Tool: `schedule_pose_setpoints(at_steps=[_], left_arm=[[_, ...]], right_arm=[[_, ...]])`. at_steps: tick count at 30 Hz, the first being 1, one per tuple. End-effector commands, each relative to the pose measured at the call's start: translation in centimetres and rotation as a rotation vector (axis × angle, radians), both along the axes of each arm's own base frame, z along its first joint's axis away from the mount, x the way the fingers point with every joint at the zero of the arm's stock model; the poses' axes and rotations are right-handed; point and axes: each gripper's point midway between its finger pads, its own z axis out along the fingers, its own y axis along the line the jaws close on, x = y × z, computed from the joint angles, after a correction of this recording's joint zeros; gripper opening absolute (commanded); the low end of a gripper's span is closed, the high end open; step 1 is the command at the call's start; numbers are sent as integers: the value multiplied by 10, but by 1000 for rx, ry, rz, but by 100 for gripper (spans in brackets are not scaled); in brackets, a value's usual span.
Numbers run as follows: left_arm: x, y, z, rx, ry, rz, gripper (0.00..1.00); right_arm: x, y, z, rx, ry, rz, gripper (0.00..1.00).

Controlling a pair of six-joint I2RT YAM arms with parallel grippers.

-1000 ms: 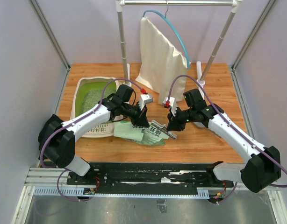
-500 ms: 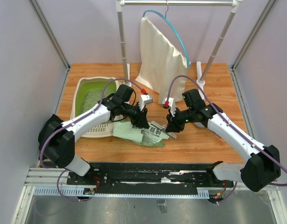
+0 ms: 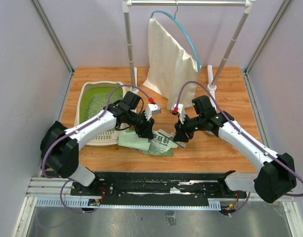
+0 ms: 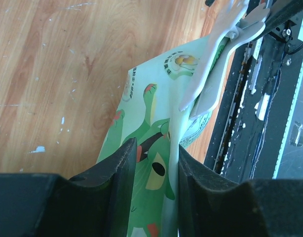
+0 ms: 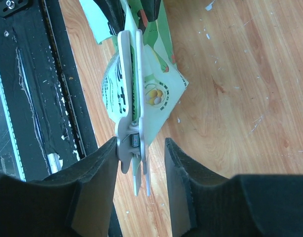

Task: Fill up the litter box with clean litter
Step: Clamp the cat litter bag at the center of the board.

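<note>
- The litter box (image 3: 80,101), with clean litter (image 3: 98,102) inside, sits on the counter (image 3: 215,148) left of the left tool (image 3: 145,132), nearer that arm.
- Left tool: jaws partly apart, astride the green bag (image 4: 151,113), whose long axis runs toward the right tool (image 5: 140,143).
- Right tool: jaws partly apart around the bag's white clip (image 5: 128,89).

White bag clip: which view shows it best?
Right wrist: the white clip fills mid-frame, spring visible, clamped on the green bag, between the right gripper's open fingers. Left wrist catches it side-on at the top; top external shows only a sliver.
</note>
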Motion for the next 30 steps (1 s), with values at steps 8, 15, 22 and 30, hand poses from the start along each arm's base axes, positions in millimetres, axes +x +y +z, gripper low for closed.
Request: schedule_pose_setpoints(at_steps=[8,15,22,30], left_arm=[[0,24,12,30,-29,29,43],[5,44,9,74,-62,93,18],[7,47,20,60,-110,74,0],[7,37,25,30,-86,25,0]], right_arm=[[1,2,4,30,-54,-15,26],[1,5,8,55,-61,-8,3],[-7,15,20,116,-49,64,1],[-15,30,16,73,21,162,1]])
